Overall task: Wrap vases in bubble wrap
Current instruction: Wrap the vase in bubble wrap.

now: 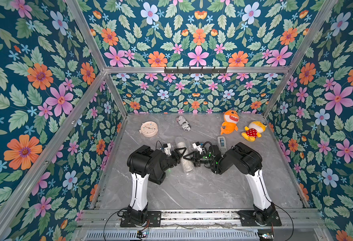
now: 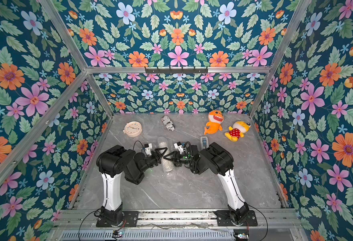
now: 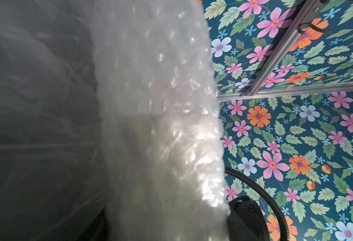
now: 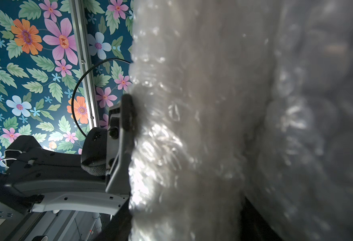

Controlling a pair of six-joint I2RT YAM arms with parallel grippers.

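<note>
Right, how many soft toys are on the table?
2. The orange shark toy lies by the back wall; the yellow toy in red spots beside it, nearer the right wall. None looks hidden.

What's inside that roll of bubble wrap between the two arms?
Something pale shows through the bubble wrap at its near end, probably the vase; its shape is hidden by the layers.

Floral wallpaper walls [image 1: 192, 37] surround grey marble tabletop [image 1: 192, 192].

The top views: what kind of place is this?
Probably a robot test cell: an aluminium frame carries floral walls, and the left arm and right arm are bolted to a rail at a marble-look table.
</note>
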